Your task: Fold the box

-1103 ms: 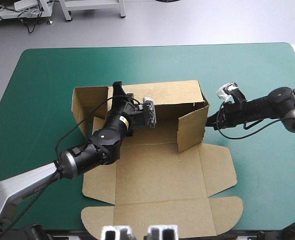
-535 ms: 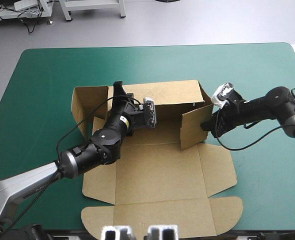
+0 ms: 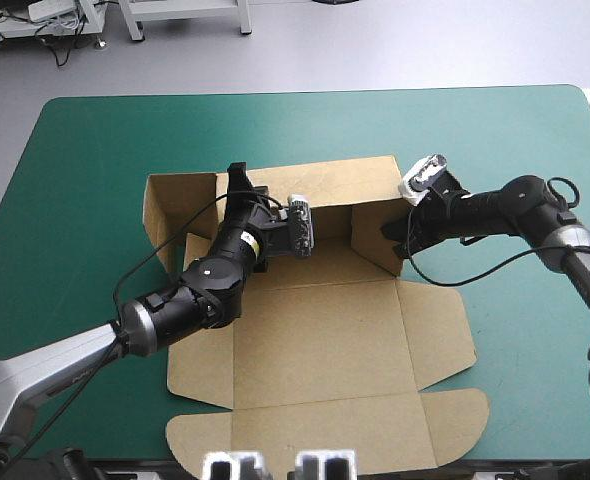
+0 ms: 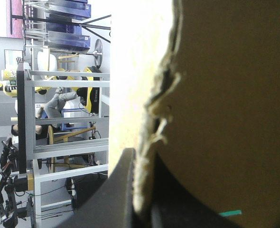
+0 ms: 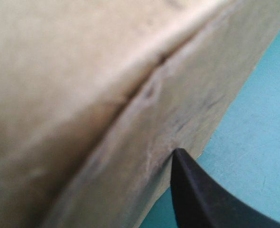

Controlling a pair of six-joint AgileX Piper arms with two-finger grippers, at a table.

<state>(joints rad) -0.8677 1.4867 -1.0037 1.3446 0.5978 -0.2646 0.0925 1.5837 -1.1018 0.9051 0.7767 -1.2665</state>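
The brown box [image 3: 315,340] lies mid-table with its back wall [image 3: 325,185] raised and the base and lid flat. My left gripper [image 3: 237,180] is shut on the top edge of that wall near its left end. In the left wrist view the board edge [image 4: 152,118] runs between the black fingers [image 4: 121,190] of the left gripper [image 4: 142,194]. My right gripper [image 3: 395,238] is partly open, and its point presses the outer face of the right side flap [image 3: 375,235], which stands turned inward. In the right wrist view the right gripper [image 5: 176,153] touches the flap [image 5: 107,118].
The lid [image 3: 325,430] with rounded corner flaps lies flat toward the table's near edge. A left side flap [image 3: 170,205] stands out past the back wall. A right base flap [image 3: 435,335] lies flat. The teal-green cover [image 3: 535,330] shows on both sides of the board.
My right gripper has moved in toward the box, swinging the right side flap further inward against the back wall. The left arm has held still.
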